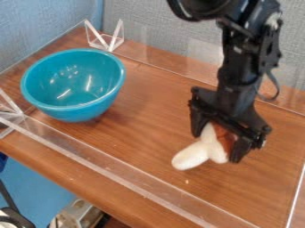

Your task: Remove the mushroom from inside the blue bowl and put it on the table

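The mushroom (191, 158) hangs on its side just above the table (143, 116), right of centre, its cream stem toward the front wall and its orange-brown cap partly hidden behind the fingers. My gripper (223, 142) points straight down, shut on it, with a black finger on either side of the cap. The blue bowl (74, 83) stands upright at the left and looks empty inside.
Low clear acrylic walls edge the table; the front wall (143, 174) runs close to the mushroom. Clear triangular brackets (107, 37) stand at the back left corner. Bare wood lies between the bowl and the gripper.
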`<state>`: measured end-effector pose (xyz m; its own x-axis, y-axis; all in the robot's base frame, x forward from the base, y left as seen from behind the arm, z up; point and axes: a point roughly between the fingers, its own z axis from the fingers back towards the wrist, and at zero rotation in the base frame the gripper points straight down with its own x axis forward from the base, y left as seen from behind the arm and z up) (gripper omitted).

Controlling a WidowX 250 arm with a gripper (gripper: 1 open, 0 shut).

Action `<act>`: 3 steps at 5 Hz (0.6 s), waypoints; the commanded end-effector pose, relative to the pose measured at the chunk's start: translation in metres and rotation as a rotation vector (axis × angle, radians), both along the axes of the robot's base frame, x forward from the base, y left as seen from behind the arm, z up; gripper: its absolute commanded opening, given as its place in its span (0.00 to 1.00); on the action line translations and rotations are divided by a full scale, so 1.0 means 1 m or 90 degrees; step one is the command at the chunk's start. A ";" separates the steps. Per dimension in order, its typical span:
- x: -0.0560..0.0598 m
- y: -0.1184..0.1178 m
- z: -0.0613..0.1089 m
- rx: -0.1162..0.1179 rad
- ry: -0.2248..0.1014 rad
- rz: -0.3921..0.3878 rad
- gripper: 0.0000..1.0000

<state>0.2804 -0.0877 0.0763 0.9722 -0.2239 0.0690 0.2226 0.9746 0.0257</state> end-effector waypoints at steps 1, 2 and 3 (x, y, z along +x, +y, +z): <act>0.010 0.008 0.025 -0.020 -0.050 0.012 1.00; 0.008 0.012 0.023 -0.024 -0.047 0.011 0.00; 0.009 0.010 0.012 -0.026 -0.037 0.011 0.00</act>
<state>0.2859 -0.0798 0.0793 0.9712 -0.2155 0.1015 0.2162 0.9763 0.0041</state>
